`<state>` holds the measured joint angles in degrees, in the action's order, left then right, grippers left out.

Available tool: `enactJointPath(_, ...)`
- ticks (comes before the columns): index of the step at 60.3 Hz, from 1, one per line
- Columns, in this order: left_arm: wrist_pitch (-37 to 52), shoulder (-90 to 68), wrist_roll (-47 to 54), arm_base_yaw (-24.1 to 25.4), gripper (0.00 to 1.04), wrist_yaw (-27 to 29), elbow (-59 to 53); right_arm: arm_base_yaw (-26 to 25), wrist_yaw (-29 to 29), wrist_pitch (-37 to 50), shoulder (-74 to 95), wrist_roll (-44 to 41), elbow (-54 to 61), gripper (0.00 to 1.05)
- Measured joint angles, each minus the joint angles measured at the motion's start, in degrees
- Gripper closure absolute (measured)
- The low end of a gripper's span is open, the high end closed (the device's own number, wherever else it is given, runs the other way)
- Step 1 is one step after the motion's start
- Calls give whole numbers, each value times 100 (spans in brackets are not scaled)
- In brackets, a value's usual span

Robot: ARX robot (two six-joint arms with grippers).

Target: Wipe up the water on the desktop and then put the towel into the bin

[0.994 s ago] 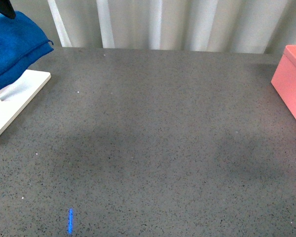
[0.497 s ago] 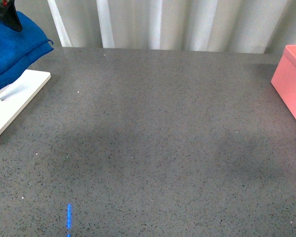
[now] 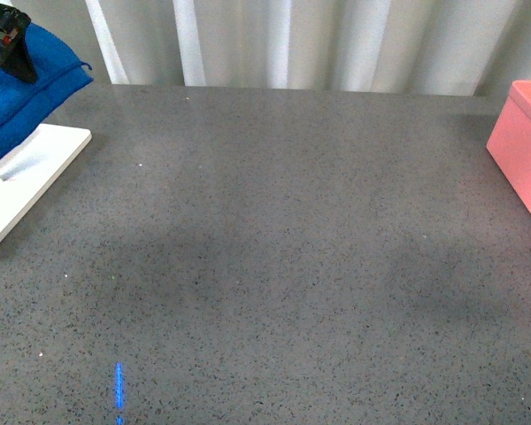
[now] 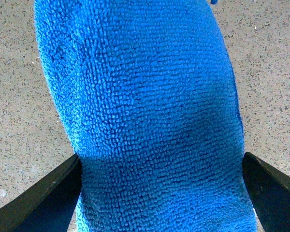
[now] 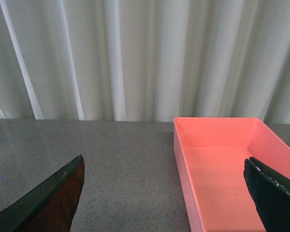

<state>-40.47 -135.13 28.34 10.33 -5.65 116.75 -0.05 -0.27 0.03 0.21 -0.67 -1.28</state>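
The blue towel (image 3: 22, 97) sits at the far left corner of the desktop (image 3: 274, 230), bunched over a white rack (image 3: 26, 177). The left gripper (image 4: 160, 159) is down on it with its fingers spread wide, straddling the cloth, which fills the gap between them. The pink bin (image 3: 524, 146) stands at the right edge. The right gripper (image 5: 163, 162) hangs near the bin, fingers apart, with nothing between them.

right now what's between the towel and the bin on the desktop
In the front view, only bare desktop stretches from the towel, above the white rack base, to the bin; nothing stands there.
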Motion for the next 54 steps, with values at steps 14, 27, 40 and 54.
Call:
enactJointPath(14, 33, 0, 7, 17, 40, 144, 28, 0, 0, 0, 0, 0, 0, 7)
enactJointPath(27, 35, 17, 4, 37, 76, 175, 83, 0, -2, 0, 0, 0, 0, 7)
enactJointPath(40, -149, 149, -7, 0, 100, -7, 175, 0, -2, 0, 0, 0, 0, 7)
enactJointPath(54, -365, 363, -291, -7, 100, -487, 584, 0, -2, 0, 0, 0, 0, 7)
